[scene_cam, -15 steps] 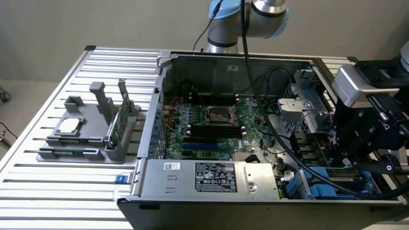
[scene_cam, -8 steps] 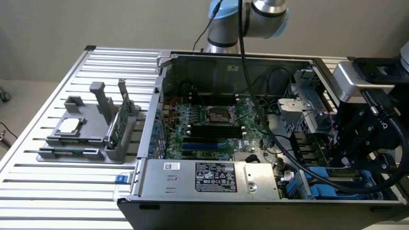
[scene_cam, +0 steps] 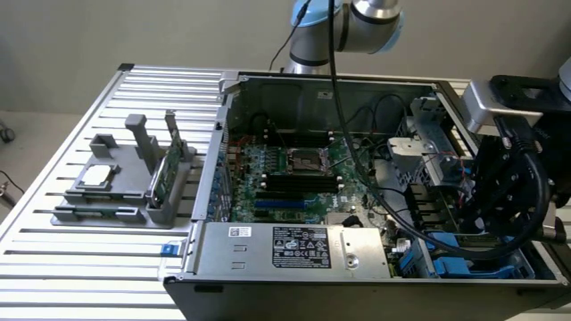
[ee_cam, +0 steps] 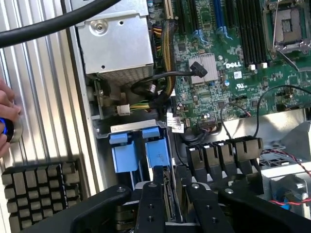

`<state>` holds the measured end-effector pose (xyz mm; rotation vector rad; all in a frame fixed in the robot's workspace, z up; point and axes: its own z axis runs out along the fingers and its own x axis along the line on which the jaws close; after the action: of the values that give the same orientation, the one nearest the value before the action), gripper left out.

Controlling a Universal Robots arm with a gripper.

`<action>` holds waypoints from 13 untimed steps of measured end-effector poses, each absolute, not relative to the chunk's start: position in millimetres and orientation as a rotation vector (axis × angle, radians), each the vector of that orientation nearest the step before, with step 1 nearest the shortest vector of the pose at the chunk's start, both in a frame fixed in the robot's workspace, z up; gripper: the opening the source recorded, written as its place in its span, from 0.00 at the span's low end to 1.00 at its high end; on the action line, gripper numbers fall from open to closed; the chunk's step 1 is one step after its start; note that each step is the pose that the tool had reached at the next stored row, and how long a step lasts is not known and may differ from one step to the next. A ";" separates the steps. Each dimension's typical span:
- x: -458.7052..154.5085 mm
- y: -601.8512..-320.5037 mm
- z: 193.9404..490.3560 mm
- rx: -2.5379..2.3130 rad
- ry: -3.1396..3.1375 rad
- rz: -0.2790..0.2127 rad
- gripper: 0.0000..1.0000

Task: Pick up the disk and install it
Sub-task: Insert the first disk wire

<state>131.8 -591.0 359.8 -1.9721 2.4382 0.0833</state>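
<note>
1. The gripper (ee_cam: 174, 182) is low over the drive bay, in a corner of the open computer case (scene_cam: 267, 107) beside the motherboard (ee_cam: 228, 63).
2. Its fingers (ee_cam: 150, 204) are closed on the disk (ee_cam: 167, 194), held edge-on between them. The contact is partly hidden, so the grip is probable.
3. The disk's blue end sits just beside a second blue carrier (ee_cam: 124, 155) in the bay.
4. A person's hand (ee_cam: 5, 116) is over the ribbed table (ee_cam: 43, 97).

The motherboard (ee_cam: 233, 90) carries the white word DELL beside its silver heatsink (ee_cam: 203, 67); small certification marks just below it are too fine to read. The power supply (scene_cam: 357, 257) bears a black label (scene_cam: 301, 246) crowded with white print and a white sticker (scene_cam: 241, 231), both illegible.
</note>
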 end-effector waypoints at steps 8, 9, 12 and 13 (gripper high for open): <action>131.8 -591.0 359.8 -1.797 2.565 0.083 0.25; 131.8 -591.0 359.8 -1.775 2.581 0.082 0.25; 131.8 -591.0 359.8 -1.706 2.625 0.082 0.25; 131.8 -591.0 359.8 -1.682 2.639 0.082 0.25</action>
<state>131.8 -591.0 359.8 -1.6824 2.6394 0.0819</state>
